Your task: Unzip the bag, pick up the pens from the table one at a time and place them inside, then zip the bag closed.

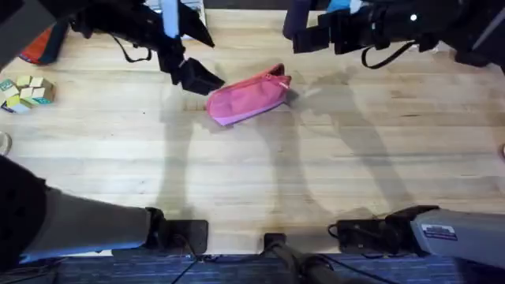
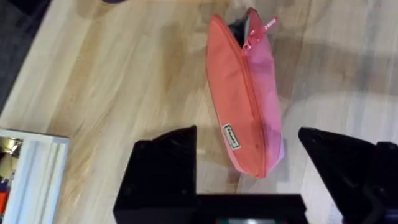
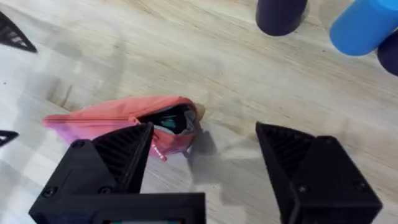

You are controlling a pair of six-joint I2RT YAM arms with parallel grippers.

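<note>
Left gripper (image 2: 245,180): your left arm's black fingers stood spread wide, with nothing between them. They hung above the near end of the bag (image 2: 247,99), one finger on each side of it, not touching the fabric as far as you could tell.
Left gripper, from overhead (image 1: 207,79): it sat just beside the bag's left end, over the far middle of the table (image 1: 252,158).
Right gripper (image 3: 202,162): your right arm's fingers were also spread apart and empty. One finger (image 3: 112,158) overlapped the bag (image 3: 118,121) in that view; the other stood over bare wood.
Right gripper, from overhead (image 1: 304,35): you had it at the far side of the table, near the bag's right end but apart from it.
Bag (image 1: 248,96): the pink pouch lay on its side on the table, tilted, between the two grippers.
Zipper: you could see it closed along most of the seam, with a short gap at the right end showing a darker inside and something teal. The pink pull tab (image 2: 268,26) hung at that end.
Label (image 2: 231,136): a small white tag sat on the bag's side.
Blocks (image 1: 25,92): a cluster of small coloured blocks lay near the table's left edge, well apart from the bag.
Cylinders: two dark (image 3: 281,14) objects and one blue (image 3: 364,25) object stood beyond the right gripper.
</note>
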